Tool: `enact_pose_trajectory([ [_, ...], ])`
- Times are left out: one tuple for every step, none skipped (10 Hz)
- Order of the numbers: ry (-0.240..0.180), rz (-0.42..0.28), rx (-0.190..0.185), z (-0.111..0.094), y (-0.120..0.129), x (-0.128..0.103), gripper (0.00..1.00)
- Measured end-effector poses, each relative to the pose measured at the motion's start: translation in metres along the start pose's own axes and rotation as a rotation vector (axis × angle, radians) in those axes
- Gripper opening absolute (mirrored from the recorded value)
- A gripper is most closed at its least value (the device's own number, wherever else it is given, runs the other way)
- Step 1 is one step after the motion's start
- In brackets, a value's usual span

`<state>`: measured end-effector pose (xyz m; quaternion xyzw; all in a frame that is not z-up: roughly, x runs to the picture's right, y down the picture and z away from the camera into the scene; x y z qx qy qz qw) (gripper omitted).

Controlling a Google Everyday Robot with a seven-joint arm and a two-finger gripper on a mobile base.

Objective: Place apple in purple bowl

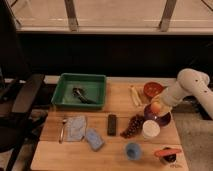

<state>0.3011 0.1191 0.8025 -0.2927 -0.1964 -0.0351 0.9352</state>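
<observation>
The apple (pixel 156 107) is small and yellow-orange. It sits at the tip of my gripper (pixel 160 104), which is opening to let it go. The white arm reaches in from the right. The apple is just over the back part of the purple bowl (pixel 161 120), a wide, glossy dark bowl at the right of the wooden table. Whether the apple touches the bowl's inside cannot be told.
A red-orange bowl (pixel 152 89) stands behind the purple one. A white cup (pixel 150 129), dark grapes (pixel 132 126), a blue cup (pixel 132 150) and a red-orange item (pixel 167 152) lie in front. A green tray (pixel 81 91), dark remote (pixel 112 124), blue cloth (pixel 75 128) and sponge (pixel 94 139) lie left.
</observation>
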Motion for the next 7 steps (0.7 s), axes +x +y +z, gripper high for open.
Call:
enact_pose_trajectory([
  [-0.003, 0.002, -0.006, 0.002, 0.004, -0.003, 0.75],
  [-0.005, 0.005, -0.010, 0.002, 0.008, -0.003, 0.75],
  [-0.007, 0.011, -0.017, 0.004, 0.014, -0.003, 0.75],
  [-0.009, 0.017, -0.025, 0.007, 0.018, -0.003, 0.75],
  [-0.009, 0.021, -0.028, 0.008, 0.019, -0.002, 0.75],
  [-0.010, 0.023, -0.029, 0.009, 0.019, -0.002, 0.75],
  [-0.009, 0.024, -0.029, 0.009, 0.019, -0.002, 0.75],
])
